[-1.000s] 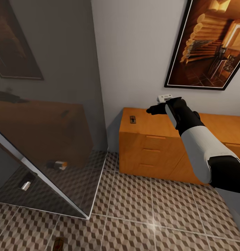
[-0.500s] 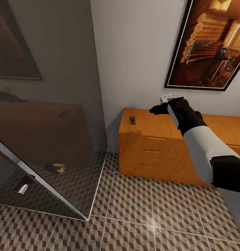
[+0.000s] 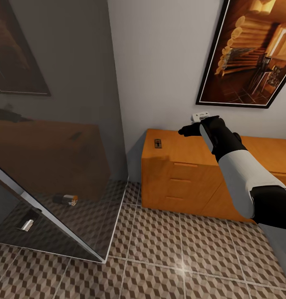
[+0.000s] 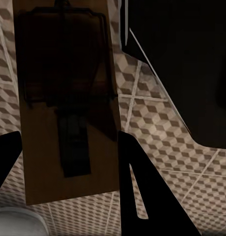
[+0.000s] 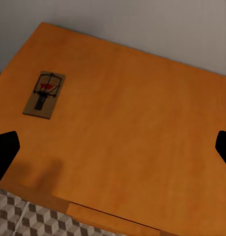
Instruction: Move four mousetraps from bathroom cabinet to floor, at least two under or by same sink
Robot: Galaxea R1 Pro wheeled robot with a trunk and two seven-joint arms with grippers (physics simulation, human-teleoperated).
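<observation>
A mousetrap (image 4: 68, 98), a tan board with dark metal parts, sits between the fingers of my left gripper (image 4: 68, 167), which is shut on it above the bathroom floor (image 4: 157, 128). Another mousetrap (image 3: 158, 143) (image 5: 45, 94) lies flat on top of the orange cabinet (image 3: 180, 166) near its left end. My right gripper (image 3: 186, 131) (image 5: 114, 150) hovers open over the cabinet top (image 5: 142, 123), to the right of that mousetrap and apart from it. The sink is out of view.
A tinted glass shower panel (image 3: 55, 166) stands at the left, its corner reaching the tiles (image 3: 168, 249). On the glass sits a short metal handle (image 3: 66, 199). A framed picture (image 3: 251, 54) hangs above the cabinet. A white rounded object (image 4: 16, 222) shows below my left gripper.
My right arm has risen and shifted slightly right over the cabinet top. A small brown item at the bottom edge of the head view has gone from sight. Since half a second ago nothing moved.
</observation>
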